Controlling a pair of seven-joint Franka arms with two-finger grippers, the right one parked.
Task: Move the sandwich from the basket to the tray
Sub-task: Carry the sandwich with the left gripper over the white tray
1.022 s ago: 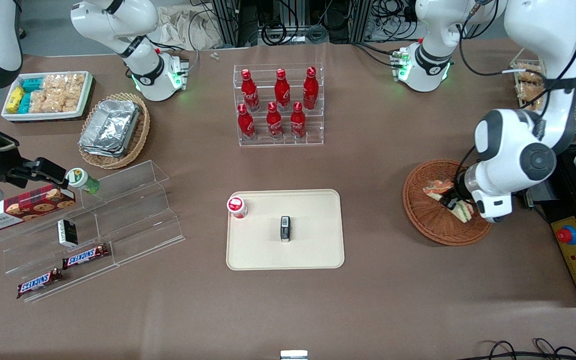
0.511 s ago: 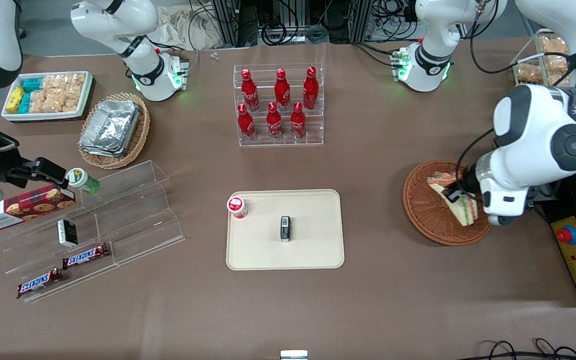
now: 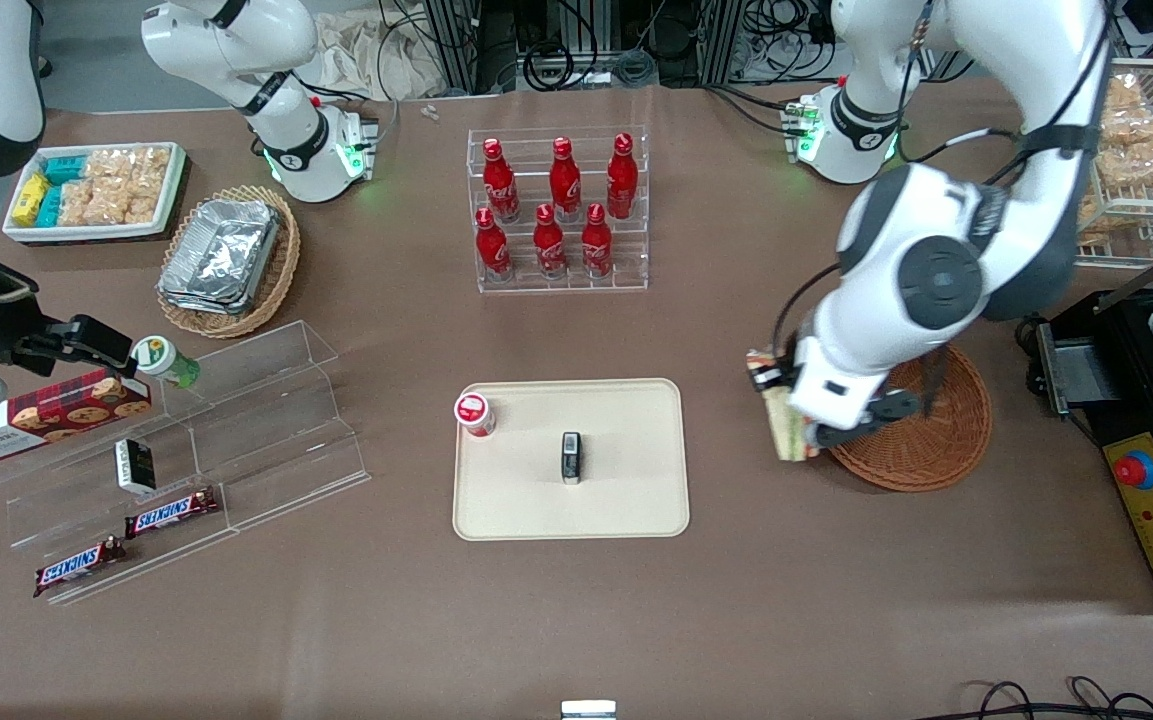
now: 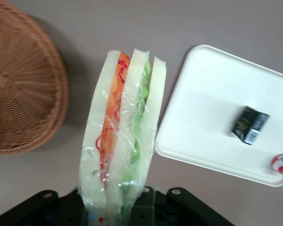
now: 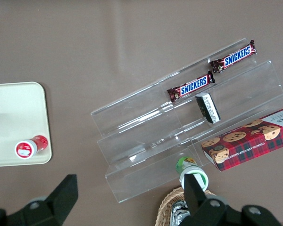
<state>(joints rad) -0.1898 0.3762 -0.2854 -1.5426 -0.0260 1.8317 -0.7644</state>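
Sandwich [image 4: 125,141]: triangular wedge, white bread with orange and green filling, wrapped in clear film. We find it clamped between the closed fingers of the left gripper [image 3: 786,425], carried in the air above bare table between the basket [image 3: 936,440] and the tray [image 3: 636,500] (touching neither). Basket: round, shallow, reddish-brown woven wicker. Tray: flat cream plastic rectangle, rounded corners, low rim; we note on it a small black packet [image 3: 571,457] and a red-capped bottle [image 3: 474,413].
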